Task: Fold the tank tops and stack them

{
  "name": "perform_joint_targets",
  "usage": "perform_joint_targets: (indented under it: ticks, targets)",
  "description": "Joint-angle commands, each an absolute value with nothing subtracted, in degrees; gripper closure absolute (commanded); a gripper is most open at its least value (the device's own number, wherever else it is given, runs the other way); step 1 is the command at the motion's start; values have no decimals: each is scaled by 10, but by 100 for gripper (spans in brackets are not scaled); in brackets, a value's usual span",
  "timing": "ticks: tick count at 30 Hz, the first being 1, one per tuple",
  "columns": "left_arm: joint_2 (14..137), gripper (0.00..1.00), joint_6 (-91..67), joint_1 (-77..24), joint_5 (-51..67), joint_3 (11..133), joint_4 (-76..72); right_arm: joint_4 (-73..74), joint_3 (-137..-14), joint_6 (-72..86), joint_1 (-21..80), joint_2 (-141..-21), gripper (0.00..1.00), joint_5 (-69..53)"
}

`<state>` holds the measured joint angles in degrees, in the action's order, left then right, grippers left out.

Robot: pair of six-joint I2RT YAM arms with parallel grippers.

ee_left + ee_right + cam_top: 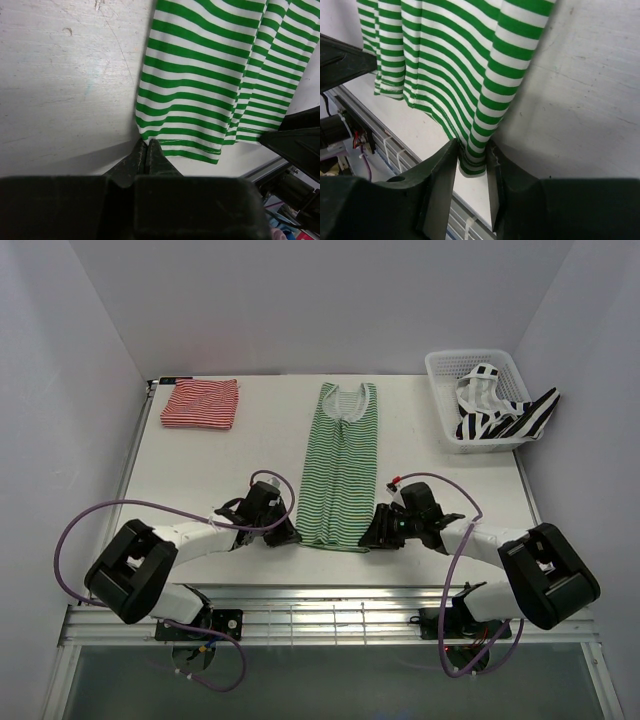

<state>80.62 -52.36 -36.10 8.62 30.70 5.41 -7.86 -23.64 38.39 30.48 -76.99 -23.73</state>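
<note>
Operator: Arm finish?
Technician: On left arm [195,533] and right arm [485,537]: white links, black joint housings, black fingers [440,175].
Operator: Cabling?
Technician: One purple cable [100,506] looped per arm; small red fitting [395,481], possibly a connector.

No readable text, label, brand or number anywhere.

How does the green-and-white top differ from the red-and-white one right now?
The green-and-white top lies stretched out long at mid-table; the red-and-white top is folded into a compact square at the far left corner. The left claw and right claw pinch the green top's near hem corners; the red top is untouched. Both have thin stripes.
</note>
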Motion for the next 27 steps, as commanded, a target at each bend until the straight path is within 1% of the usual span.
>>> perform_joint_targets:
  ticks: [1, 2, 3, 4, 5, 9, 13, 19, 22, 27]
  targets:
    - [817, 100, -510, -361, 102, 303, 80, -7, -235, 378, 315, -788, 65, -187]
    - [810, 100, -512, -361, 105, 303, 83, -4, -236, 379, 316, -788, 69, -188]
    - [806, 100, -514, -362, 107, 303, 93, -2, -242, 380, 321, -785, 82, -190]
    - [800, 100, -515, -362, 108, 303, 101, -1, -245, 379, 325, -781, 89, -187]
    - [793, 100, -519, -362, 107, 308, 111, 22, -249, 381, 331, -771, 92, -184]
    - [742, 100, -528, -362, 98, 322, 153, 68, -268, 388, 347, -732, 92, -158]
    - [722, 100, -533, -363, 96, 346, 181, 105, -288, 392, 347, -692, 92, -122]
    - [728, 100, -527, -363, 90, 413, 211, 126, -336, 391, 346, -689, 92, -130]
    - [741, 100, -522, -363, 61, 459, 236, 139, -373, 386, 347, -699, 92, -116]
    - [790, 100, -498, -359, 34, 533, 253, 168, -438, 369, 332, -726, 92, -105]
